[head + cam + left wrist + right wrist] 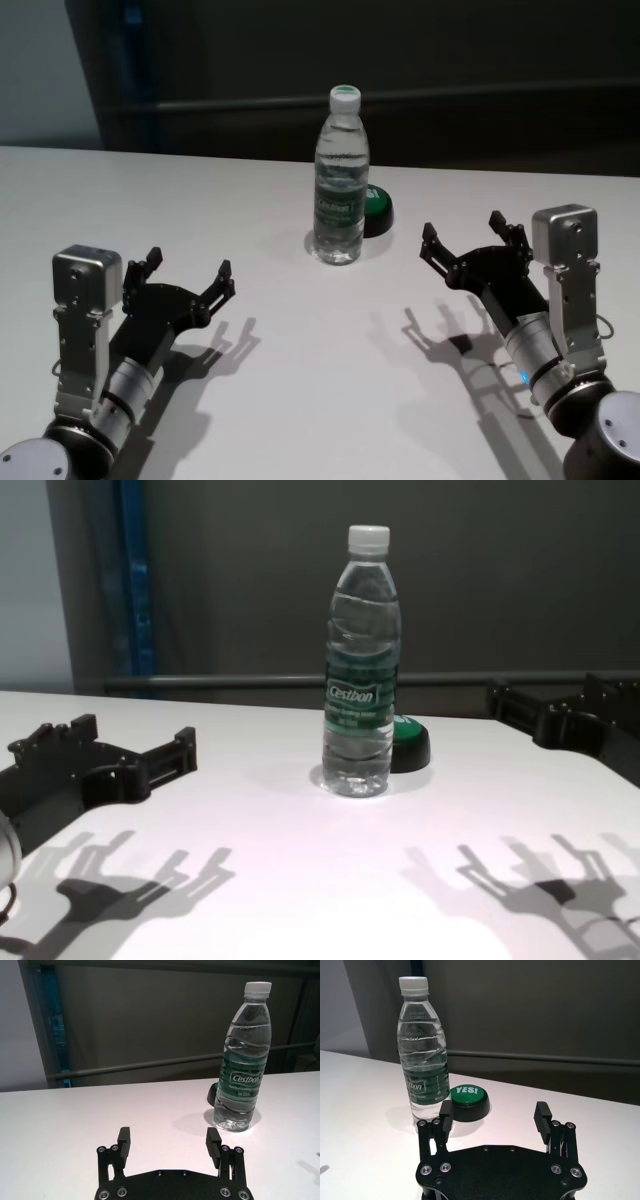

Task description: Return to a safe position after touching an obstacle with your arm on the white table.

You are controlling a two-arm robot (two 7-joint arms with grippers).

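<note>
- Left gripper (pixel 188 276) sits near, on the left, hovering low over the white table (pixel 300 400). Fingers spread wide, holding nothing, well apart from the bottle.
- Right gripper (pixel 472 238) sits near, on the right, same pose. Fingers spread wide, empty, also apart from the bottle.
- Both arms look pulled back to the near side, roughly mirrored, neither touching anything.
- Bottle (pixel 341 180) stands upright farther out, about mid-table between the two grippers, a bit nearer the right one. White cap on, green label, water inside.
- Green-topped button (pixel 378 208) is just behind the bottle on its right, close to it or touching; cannot tell which. The right wrist view shows "YES!" on its top.
- Progress, my read: the bottle is upright and no arm is on it, so this looks like either the safe pose after the touch or the start pose before any reach. One moment can't settle which.
- If the touch is done, nothing much is left. If not, a reach, a touch and a pull-back all remain.
- Counts: two grippers, one bottle, one button, one table. Nothing else on the tabletop in view.
- Far side: dark wall with a rail, blue post at far left.
</note>
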